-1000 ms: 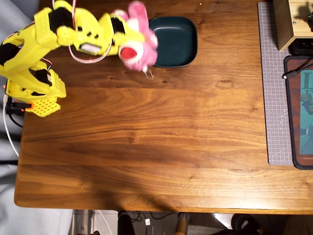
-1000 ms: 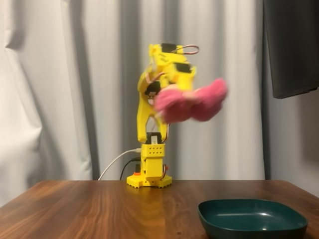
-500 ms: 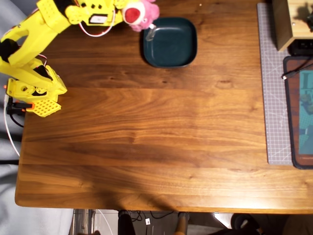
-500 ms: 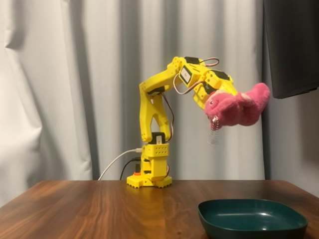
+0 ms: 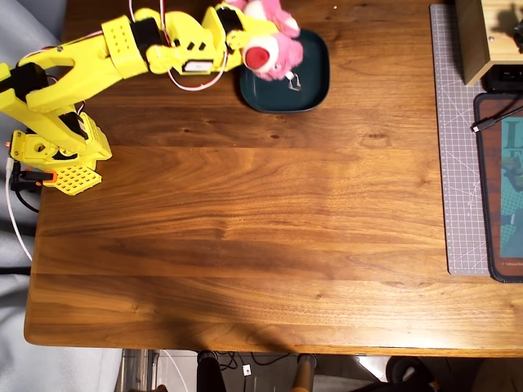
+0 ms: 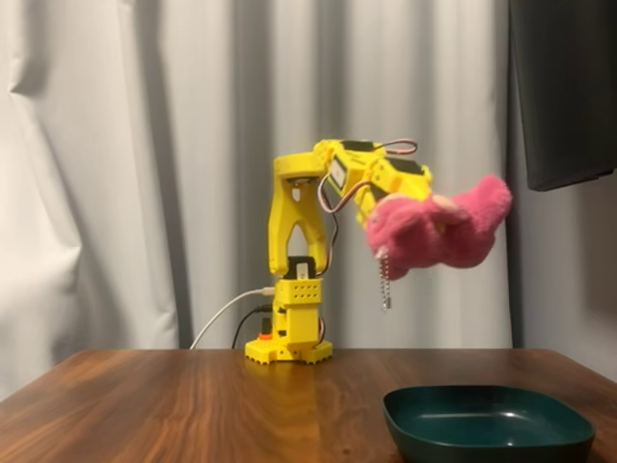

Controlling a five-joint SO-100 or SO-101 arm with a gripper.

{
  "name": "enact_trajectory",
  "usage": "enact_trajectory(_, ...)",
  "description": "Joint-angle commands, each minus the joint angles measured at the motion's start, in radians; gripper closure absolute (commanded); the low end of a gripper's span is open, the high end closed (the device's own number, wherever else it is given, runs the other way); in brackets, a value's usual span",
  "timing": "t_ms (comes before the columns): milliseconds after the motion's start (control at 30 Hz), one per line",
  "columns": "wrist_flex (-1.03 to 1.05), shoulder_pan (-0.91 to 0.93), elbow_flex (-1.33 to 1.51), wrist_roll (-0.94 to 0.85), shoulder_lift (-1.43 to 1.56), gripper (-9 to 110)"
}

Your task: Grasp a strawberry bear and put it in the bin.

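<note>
The pink strawberry bear [image 5: 274, 47] hangs in my yellow gripper [image 5: 255, 28], which is shut on it. In the fixed view the bear [image 6: 439, 231] is held high in the air above the dark teal bin [image 6: 487, 422], with a small metal chain dangling from it. From overhead the bear overlaps the upper left part of the bin [image 5: 306, 86], which lies at the table's far edge. The gripper [image 6: 434, 214] fingers are mostly buried in the plush.
The yellow arm base [image 5: 57, 151] stands at the table's left edge with white cable beside it. A grey cutting mat [image 5: 458, 122], a dark mat [image 5: 502, 188] and a light wooden box [image 5: 482, 37] lie at the right.
</note>
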Motion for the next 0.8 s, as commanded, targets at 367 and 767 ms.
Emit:
enact_trajectory(367,-0.061,0.087,-0.06,0.071,-0.086,101)
enact_trajectory(767,-0.06,0.052,-0.264,0.071,-0.305,101)
